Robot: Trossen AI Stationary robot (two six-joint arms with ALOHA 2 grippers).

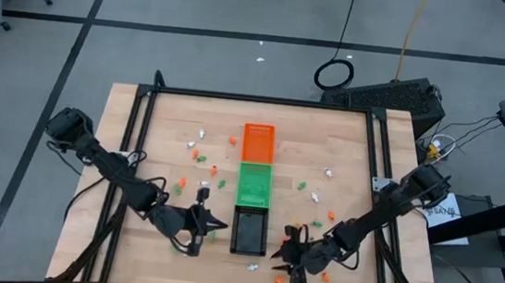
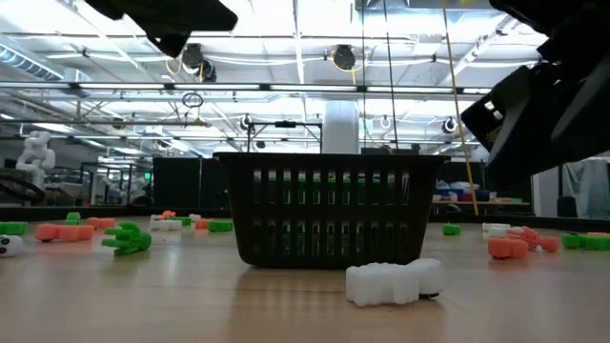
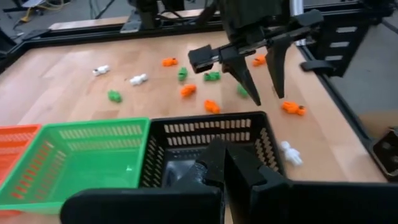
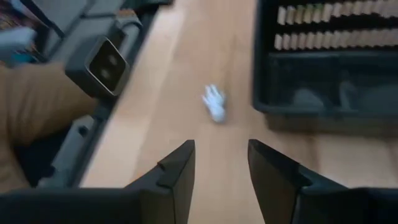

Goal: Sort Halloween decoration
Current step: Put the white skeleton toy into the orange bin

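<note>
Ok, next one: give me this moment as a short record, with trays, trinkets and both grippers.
trays: orange slotted plastic tray, green one, black one, in one row mid-table
trinkets: tiny orange, green and white pieces scattered on the wooden table
left gripper: shut, beside black tray
right gripper: open, empty, white trinket ahead

Grey floor (image 1: 196, 57), bright ceiling lights (image 2: 315, 38)

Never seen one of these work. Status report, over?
Left gripper shut, empty, beside black tray. Right gripper open, aimed at white trinket lying near it. Path unobstructed.
</note>
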